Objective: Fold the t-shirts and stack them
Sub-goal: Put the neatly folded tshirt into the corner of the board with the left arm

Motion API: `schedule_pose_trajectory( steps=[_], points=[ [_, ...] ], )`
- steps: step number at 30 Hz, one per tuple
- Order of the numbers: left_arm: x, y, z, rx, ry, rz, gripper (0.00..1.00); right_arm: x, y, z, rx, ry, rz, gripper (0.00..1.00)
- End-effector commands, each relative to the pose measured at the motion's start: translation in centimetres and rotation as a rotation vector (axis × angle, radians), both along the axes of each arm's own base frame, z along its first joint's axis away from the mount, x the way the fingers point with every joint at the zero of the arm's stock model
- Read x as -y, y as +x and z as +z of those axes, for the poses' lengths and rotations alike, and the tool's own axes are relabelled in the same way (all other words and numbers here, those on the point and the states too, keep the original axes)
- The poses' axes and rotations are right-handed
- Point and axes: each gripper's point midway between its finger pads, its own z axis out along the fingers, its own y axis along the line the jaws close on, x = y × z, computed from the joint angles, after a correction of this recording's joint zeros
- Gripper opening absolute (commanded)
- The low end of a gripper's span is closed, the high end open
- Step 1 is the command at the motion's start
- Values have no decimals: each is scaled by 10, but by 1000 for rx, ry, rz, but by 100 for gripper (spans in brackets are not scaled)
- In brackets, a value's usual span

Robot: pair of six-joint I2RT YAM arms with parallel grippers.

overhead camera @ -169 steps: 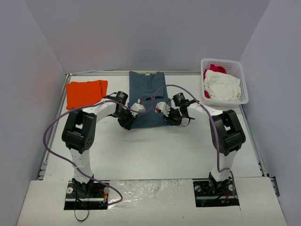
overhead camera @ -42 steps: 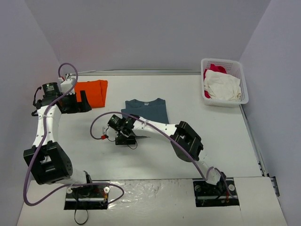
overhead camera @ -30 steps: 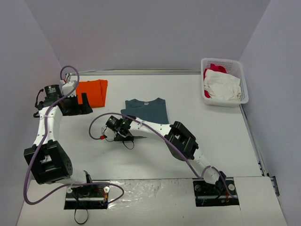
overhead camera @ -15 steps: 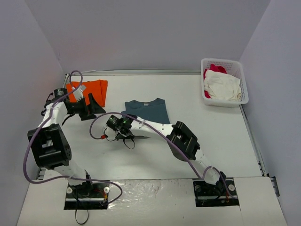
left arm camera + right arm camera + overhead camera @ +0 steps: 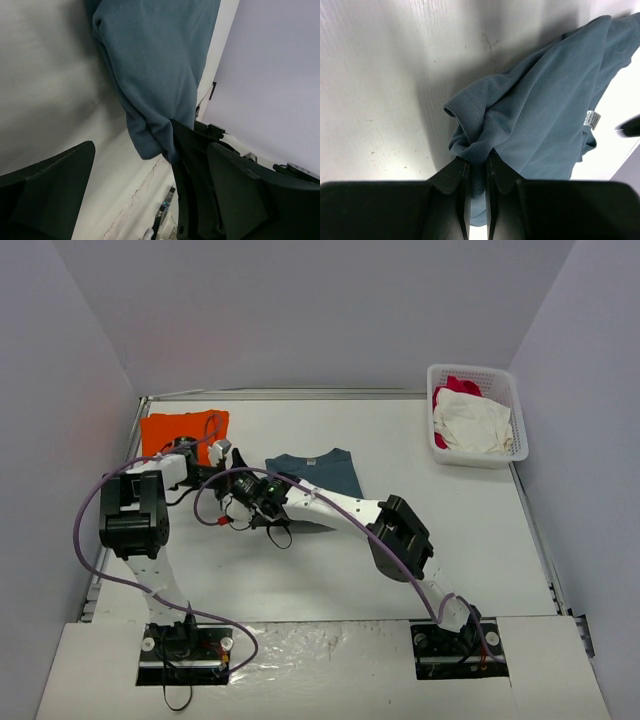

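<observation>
1. While top cam gives the layout, orange tee (image 5: 182,435) lies flat far-left; left gripper (image 5: 216,462) sits just right of it, fingers wide apart, holding nothing.
2. Only right wrist cam shows right gripper (image 5: 475,167) clamped on blue tee's (image 5: 545,110) bunched corner.
3. Blue tee lies mid-table, collar twd far wall, wider than deep.

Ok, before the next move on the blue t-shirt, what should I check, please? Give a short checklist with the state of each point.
1. Right gripper shut on a corner of the slate-blue cloth t-shirt: ok.
2. Left gripper open and free: ok.
3. Blue t-shirt lying flat: not ok, bunched at the pinched corner.
4. Bright orange cloth t-shirt folded at back left: ok.
5. Clearance between the two grippers: cannot tell, they are very close.
</observation>
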Motion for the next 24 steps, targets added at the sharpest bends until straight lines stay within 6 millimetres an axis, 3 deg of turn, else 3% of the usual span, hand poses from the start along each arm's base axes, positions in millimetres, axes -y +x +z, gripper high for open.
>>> schedule_pose_trajectory(
  steps=[1, 6, 7, 12, 17, 23, 24],
  points=[
    [19, 9, 1, -46, -51, -9, 94, 11, 6, 32, 41, -7, -21, 0],
    [26, 22, -19, -90, -18, 15, 94, 8, 8, 30, 37, -14, -21, 0],
    [39, 20, -20, -84, -17, -12, 94, 9, 8, 30, 36, -17, -23, 0],
    [53, 24, -33, -116, 28, -11, 94, 4, 8, 26, 21, -21, -22, 0],
    [67, 37, -35, -90, 22, 2, 94, 2, 7, 23, 8, -21, -19, 0],
    [87, 32, -39, -75, 10, -67, 95, 2, 6, 15, -8, -35, -19, 0],
    [88, 31, -40, -74, 6, -75, 99, 2, 6, 14, -7, -37, -20, 0]
  ],
)
